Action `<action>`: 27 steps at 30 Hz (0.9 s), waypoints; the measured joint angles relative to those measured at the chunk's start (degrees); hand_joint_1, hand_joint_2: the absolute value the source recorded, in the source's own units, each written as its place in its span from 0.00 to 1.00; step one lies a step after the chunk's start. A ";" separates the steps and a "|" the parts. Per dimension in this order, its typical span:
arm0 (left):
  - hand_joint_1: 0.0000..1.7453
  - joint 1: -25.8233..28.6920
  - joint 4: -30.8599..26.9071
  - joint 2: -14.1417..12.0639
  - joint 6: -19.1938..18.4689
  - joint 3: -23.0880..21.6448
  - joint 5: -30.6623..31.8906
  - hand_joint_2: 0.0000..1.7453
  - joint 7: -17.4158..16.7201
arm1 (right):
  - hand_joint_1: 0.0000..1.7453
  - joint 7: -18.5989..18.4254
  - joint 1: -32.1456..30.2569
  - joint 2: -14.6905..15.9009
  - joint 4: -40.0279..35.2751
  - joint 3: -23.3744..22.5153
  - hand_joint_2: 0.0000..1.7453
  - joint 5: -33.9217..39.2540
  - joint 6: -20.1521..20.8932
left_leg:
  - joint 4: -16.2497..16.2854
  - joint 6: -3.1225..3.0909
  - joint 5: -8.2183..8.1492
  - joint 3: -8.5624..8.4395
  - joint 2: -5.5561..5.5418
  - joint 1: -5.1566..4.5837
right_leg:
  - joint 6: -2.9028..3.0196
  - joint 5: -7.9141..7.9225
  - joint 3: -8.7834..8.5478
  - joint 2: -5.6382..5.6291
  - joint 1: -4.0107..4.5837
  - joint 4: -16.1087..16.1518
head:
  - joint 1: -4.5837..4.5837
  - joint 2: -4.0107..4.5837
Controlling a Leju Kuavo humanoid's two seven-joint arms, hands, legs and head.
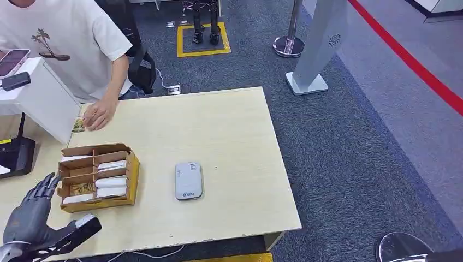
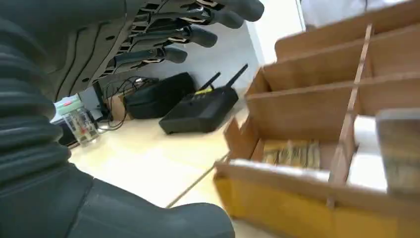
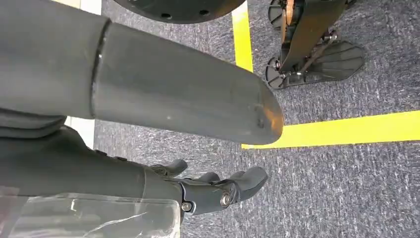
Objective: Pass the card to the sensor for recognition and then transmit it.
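Observation:
A brown cardboard box [image 1: 98,177] with several compartments of white cards [image 1: 111,183] stands on the table's left half. The box [image 2: 317,139] sits close in front of my left wrist camera, a printed card [image 2: 292,153] lying in one compartment. My left hand [image 1: 33,210] hovers just left of the box near the front edge, fingers [image 2: 188,34] spread, holding nothing. A grey-white card sensor [image 1: 188,180] lies flat to the right of the box. My right hand [image 3: 213,188] hangs over the carpet with fingers loosely extended, empty.
A person in a white shirt sits at the far left, one hand [image 1: 98,114] resting on a small card [image 1: 78,125] on the table [image 1: 218,125]. A white stand [image 1: 38,98] and a black router [image 1: 13,155] occupy the left edge. Yellow floor tape [image 3: 346,129] runs beneath my right hand.

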State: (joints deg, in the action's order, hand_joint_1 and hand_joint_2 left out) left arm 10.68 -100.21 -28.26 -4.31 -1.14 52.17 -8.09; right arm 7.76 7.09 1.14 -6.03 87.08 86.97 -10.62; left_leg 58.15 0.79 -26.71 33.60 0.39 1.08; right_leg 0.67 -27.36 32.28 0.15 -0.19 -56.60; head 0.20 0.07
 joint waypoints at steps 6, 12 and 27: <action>0.00 -5.20 3.34 0.79 -0.44 -1.97 0.28 1.00 1.20 | 0.00 0.11 0.23 0.00 0.00 0.65 0.00 -0.02 0.44 | 0.00 0.02 0.02 -0.02 0.01 0.00 | 0.04 0.04 0.00 0.00 0.00 0.00 | 0.02 0.00; 0.00 -9.94 6.84 1.03 -0.79 -4.70 0.44 1.00 1.70 | 0.00 0.00 0.44 0.00 0.00 1.14 0.00 -0.04 0.63 | 0.01 0.02 0.02 -0.02 0.03 0.00 | 0.04 0.05 0.00 -0.02 0.00 -0.01 | 0.02 0.00; 0.00 -10.75 8.22 -0.26 -1.07 -7.19 -1.46 1.00 1.51 | 0.00 0.00 0.47 0.00 0.00 1.99 0.00 0.02 0.04 | 0.00 0.02 0.02 -0.01 0.05 0.00 | 0.04 0.04 0.01 -0.05 0.00 -0.01 | 0.02 0.00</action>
State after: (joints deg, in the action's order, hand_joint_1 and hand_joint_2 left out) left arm -0.08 -92.00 -28.52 -5.38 -8.33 50.71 -6.58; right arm 7.76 7.56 1.14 -6.03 89.07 86.99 -10.58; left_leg 58.15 0.81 -26.69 33.59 0.45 1.08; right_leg 0.71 -27.31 32.29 0.10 -0.19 -56.61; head 0.22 0.07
